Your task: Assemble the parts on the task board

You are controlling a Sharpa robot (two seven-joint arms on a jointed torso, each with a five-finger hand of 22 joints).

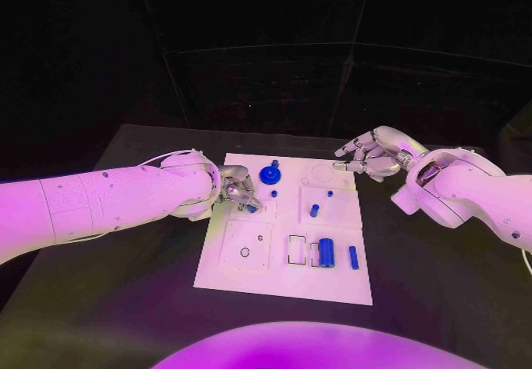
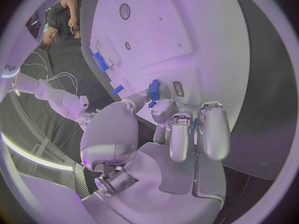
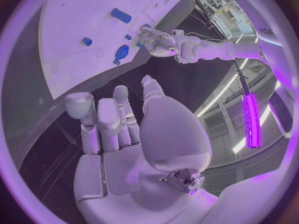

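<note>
Head view: the white task board (image 1: 290, 254) is seen lying on the black worktop (image 1: 122, 254), with the left robot hand (image 1: 236, 189) curled over its far-left part and a small blue part (image 1: 253, 207) pinched at its fingertips. Just beyond that robot hand a round blue knob (image 1: 270, 174) is seated; two blue pegs (image 1: 315, 209) stand further across, and a blue cylinder (image 1: 326, 249) and a thin blue pin (image 1: 354, 257) lie loose nearer the robot, so most assembly is judged unfinished. The right robot hand (image 1: 371, 156) is held off the board's far corner, fingers loosely curled, nothing gripped. Left wrist view: the blue part (image 2: 153, 90) is seen between the fingertips against the board. Right wrist view: the right robot hand (image 3: 121, 129) is shown empty, fingers partly apart.
</note>
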